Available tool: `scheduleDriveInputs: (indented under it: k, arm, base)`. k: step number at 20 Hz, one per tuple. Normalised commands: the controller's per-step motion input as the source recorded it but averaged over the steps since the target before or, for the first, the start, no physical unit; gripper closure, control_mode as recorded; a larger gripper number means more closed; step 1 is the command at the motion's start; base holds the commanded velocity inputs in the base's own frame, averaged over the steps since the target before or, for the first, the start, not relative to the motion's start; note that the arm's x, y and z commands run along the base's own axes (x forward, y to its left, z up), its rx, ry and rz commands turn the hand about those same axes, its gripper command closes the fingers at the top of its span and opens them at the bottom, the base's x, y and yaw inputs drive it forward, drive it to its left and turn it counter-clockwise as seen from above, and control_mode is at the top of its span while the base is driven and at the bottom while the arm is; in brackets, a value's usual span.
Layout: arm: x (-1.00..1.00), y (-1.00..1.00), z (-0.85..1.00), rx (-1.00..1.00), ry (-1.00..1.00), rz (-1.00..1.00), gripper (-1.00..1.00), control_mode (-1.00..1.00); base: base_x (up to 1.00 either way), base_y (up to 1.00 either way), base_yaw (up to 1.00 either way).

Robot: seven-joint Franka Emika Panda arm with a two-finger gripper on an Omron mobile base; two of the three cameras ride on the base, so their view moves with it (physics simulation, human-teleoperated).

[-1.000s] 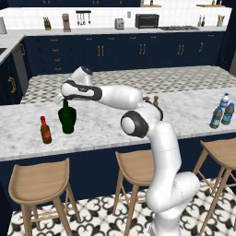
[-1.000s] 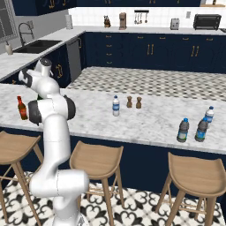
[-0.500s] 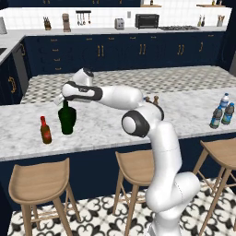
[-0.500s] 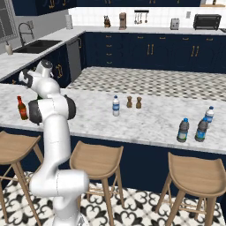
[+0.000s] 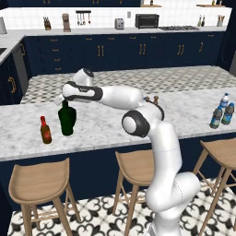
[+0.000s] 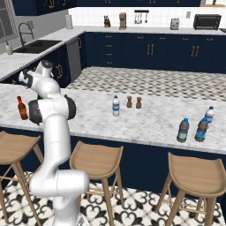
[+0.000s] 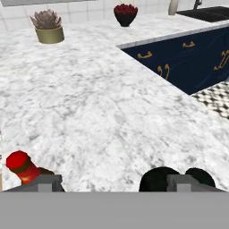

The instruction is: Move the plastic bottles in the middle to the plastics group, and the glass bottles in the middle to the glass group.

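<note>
Hovering over glass group: claw (image 7: pixel 112 181) spread, squat dark bottle (image 5: pixel 67 118) just below, red-capped bottle (image 5: pixel 45 130) beside.

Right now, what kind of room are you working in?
A home-style kitchen, rendered. A marble island counter with wooden stools runs in front of navy cabinets, a toaster oven sits on the back counter, and a sink lies to the left.
</note>
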Motion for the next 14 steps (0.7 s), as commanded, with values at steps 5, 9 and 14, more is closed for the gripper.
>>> scheduleDriveInputs:
  k: [5, 9, 14]
  arm:
    - [-0.23, -0.14, 0.28, 0.00, 0.00, -0.04, -1.00, -1.00]
    - [-0.28, -0.54, 0.38, 0.02, 0.00, -0.14, -1.00, -1.00]
    - [-0.23, -0.89, 0.06, 0.01, -0.01, -0.14, -1.00, -1.00]
  base:
    - [0.00, 0.00, 0.00]
    - [0.00, 0.00, 0.00]
    - [0.00, 0.00, 0.00]
